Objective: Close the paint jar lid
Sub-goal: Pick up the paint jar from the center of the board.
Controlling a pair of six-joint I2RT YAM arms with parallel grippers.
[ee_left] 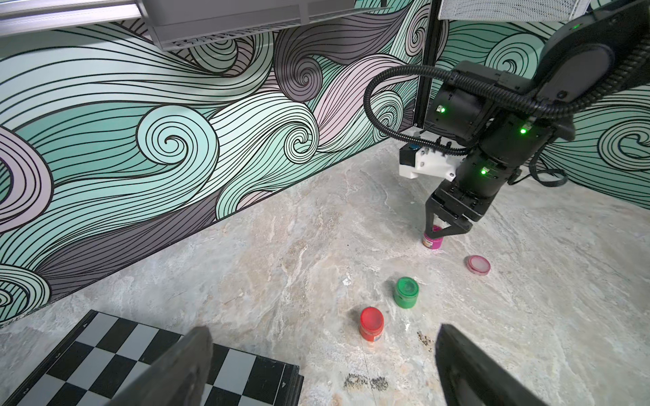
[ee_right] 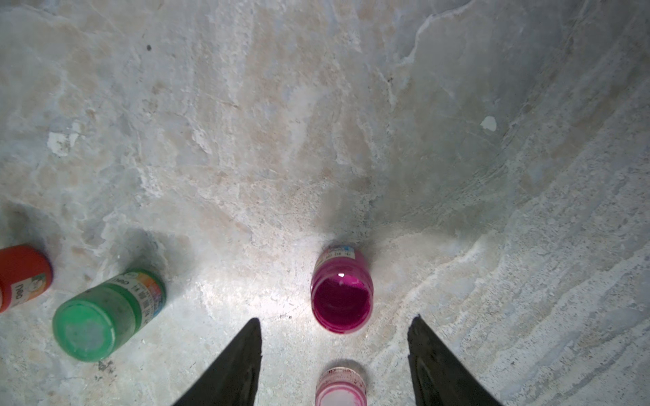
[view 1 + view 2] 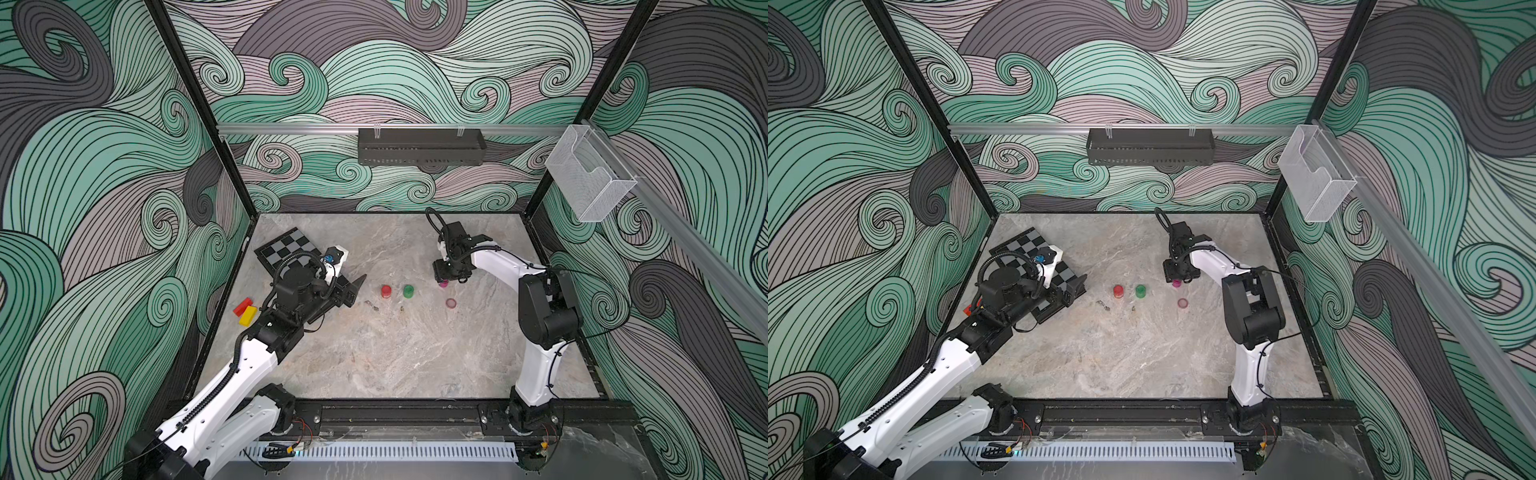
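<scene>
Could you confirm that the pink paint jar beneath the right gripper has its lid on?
No: the pink paint jar beneath the right gripper is open, as the right wrist view shows; its lid lies apart from it on the table.

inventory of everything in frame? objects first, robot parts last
pink jar: 1, pink, open, right of centre
lid: 1, pink, flat on table, near pink jar, apart
green jar: 1, green, capped, table centre
red jar: 1, red, capped, left of green jar
chessboard: 1, black-grey, far left of table
red block: 1, red, left table edge
yellow block: 1, yellow, beside red block
tray: 1, black, back wall rail
bin: 1, clear, right wall rail
table: 1, marbled grey
left end effector: 1, black, open, empty
right end effector: 1, black, jaws apart astride pink jar
</scene>
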